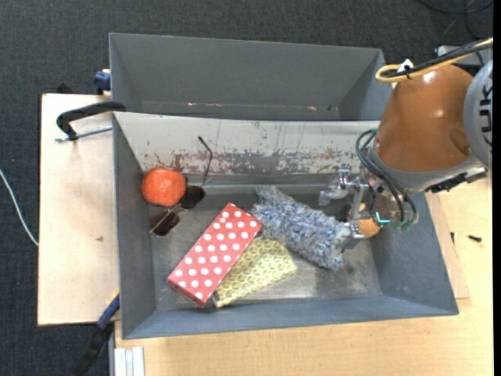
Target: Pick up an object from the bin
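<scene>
In the camera view, the grey bin [407, 276] holds a handful of loose things on its floor. The arm enters from 3 o'clock, its orange cover [427, 124] hanging above the bin's right wall, and the gripper [352, 224] is low on the 3 o'clock side of the floor. It sits right at the right-hand end of a blue-grey fuzzy cloth [301, 225], which stretches from the floor's middle toward 3 o'clock. Whether the tool is spread, clenched or gripping the cloth cannot be told from here, nor whether it touches it.

The cloth is the nearest thing and, by my judgement, the likely pick. Its soft bulk stands higher than its neighbours, so its end is easy to get at from the arm's side.

Toward 7 o'clock lies a red box with white dots [215, 253], resting partly over a yellow-green patterned packet [262, 271]. Both are flat and harder to pinch. At 10 o'clock an orange ball [163, 186] sits against the back wall, with dark sunglasses [178, 208] just beside it, well apart from the gripper.
</scene>
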{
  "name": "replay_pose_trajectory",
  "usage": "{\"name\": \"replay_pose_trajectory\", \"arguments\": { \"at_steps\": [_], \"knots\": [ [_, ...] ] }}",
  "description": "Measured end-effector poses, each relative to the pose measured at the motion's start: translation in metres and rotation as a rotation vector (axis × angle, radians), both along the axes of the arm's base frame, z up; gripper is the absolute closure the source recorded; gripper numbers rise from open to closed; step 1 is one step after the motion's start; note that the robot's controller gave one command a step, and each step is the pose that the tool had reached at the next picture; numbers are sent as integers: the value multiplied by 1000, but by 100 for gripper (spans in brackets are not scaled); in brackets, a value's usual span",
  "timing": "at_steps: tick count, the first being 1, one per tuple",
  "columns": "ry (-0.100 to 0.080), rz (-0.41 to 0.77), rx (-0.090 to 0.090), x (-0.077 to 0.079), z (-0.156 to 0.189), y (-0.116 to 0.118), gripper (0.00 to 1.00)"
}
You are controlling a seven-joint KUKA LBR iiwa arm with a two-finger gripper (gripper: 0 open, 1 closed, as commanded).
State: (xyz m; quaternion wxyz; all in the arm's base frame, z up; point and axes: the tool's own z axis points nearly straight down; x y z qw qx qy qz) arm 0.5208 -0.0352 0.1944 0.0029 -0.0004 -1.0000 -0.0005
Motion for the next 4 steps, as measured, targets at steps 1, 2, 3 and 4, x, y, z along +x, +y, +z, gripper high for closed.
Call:
{"name": "replay_pose_trajectory", "arguments": {
  "at_steps": [1,2,3,4],
  "knots": [
    [-8,1,-1,2,4,0,0],
    [-13,-75,0,33,-71,14,0],
    [-9,-120,1,63,-124,17,0],
    [-7,-206,1,63,-122,16,0]
  ]
}}
